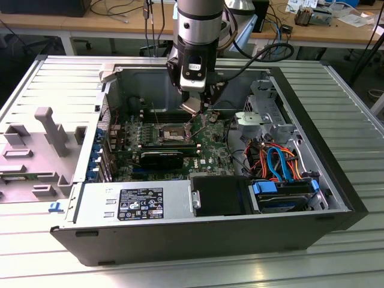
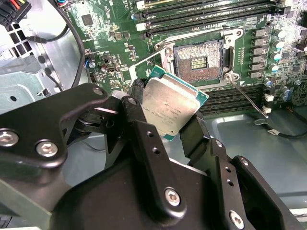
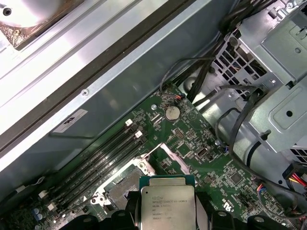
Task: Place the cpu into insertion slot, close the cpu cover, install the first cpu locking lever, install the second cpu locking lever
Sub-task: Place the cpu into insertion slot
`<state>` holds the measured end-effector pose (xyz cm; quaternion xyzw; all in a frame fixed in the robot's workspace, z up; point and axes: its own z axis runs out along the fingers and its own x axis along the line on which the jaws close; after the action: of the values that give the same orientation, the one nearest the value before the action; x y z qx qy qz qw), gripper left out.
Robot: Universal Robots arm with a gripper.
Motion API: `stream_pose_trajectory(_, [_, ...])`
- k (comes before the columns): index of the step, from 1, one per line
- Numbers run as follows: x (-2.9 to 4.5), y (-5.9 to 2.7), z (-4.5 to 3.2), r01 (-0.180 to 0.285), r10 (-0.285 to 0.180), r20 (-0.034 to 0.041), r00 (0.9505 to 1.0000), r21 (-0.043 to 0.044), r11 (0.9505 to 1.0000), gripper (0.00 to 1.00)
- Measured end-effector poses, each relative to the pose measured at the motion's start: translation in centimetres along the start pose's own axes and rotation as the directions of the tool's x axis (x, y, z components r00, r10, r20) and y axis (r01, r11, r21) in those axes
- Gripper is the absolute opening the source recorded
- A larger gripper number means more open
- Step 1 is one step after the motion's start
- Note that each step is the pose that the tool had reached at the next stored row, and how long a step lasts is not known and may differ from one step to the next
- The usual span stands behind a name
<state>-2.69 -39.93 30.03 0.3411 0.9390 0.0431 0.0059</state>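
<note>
Fingers [image 2: 194, 138] of the gripper [image 2: 167, 117] are pressing on two opposite edges of the cpu [image 2: 175, 108]. They are closed only as far as the chip's width, and I am seeing nothing else in the grasp. The chip is hanging in the air with its silvery top facing the wrist cameras. I am thinking this edge grasp is chosen so that the underside is staying free to meet the socket.

Just beyond it, the insertion slot [image 2: 199, 61] is lying open on the green motherboard [image 2: 110, 43] with its dark centre uncovered. So the cpu is near the slot but apart from it, not seated. A thin lever [image 2: 247, 97] is standing swung out from the slot's rim, I am judging to leave the way free. Where the cpu cover is standing I cannot tell.

Farther away, the long black memory slots [image 2: 206, 12] are running beside the socket. In the exterior view the arm is reaching down into the open computer case [image 1: 210, 240]. The case is lying on its side on the ribbed table [image 1: 360, 120], so the board is facing up.
</note>
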Motion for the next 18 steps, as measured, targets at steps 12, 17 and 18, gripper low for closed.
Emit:
stream_pose_trajectory(12, [0.00,0.00,0.00,-0.020,0.020,0.0017,0.9998,-0.0004,0.9998,0.55])
stream_pose_trajectory(17, [0.00,0.00,0.00,-0.026,0.026,0.0022,0.9997,-0.0005,0.9997,0.55])
stream_pose_trajectory(18, [0.00,0.00,0.00,-0.028,0.028,0.0024,0.9996,-0.0005,0.9996,0.55])
